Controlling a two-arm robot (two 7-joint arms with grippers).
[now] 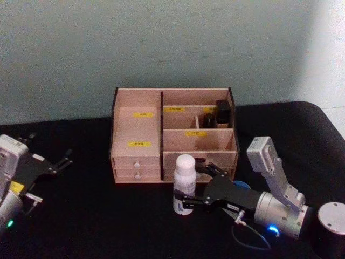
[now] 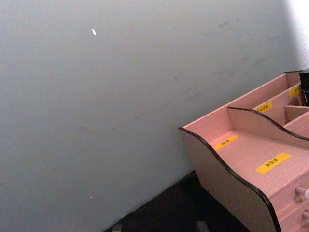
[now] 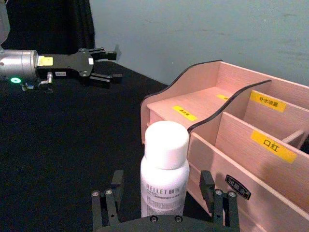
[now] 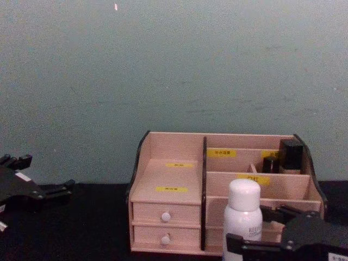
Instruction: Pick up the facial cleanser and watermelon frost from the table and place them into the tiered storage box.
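The facial cleanser (image 1: 184, 183), a tall white bottle with a rounded cap, stands upright on the black worktop (image 1: 108, 216), just in front of the tiered storage box (image 1: 137, 129) and near the box's dark middle divider. The right hand (image 1: 195, 186) reaches in from the right at bottle height. Its two black fingers (image 3: 113, 193) are spread to either side of the bottle's lower body, and the right wrist view shows a gap on each side, so neither finger is touching it.

A sliver of blue lid, the watermelon frost (image 1: 241, 185), peeks out just behind the right hand's body, near the box's front right corner. Small dark bottles (image 1: 218, 113) sit in the box's upper right compartment. The left hand (image 3: 117, 65) rests well apart at the worktop's far left, with its fingers spread and nothing between them.
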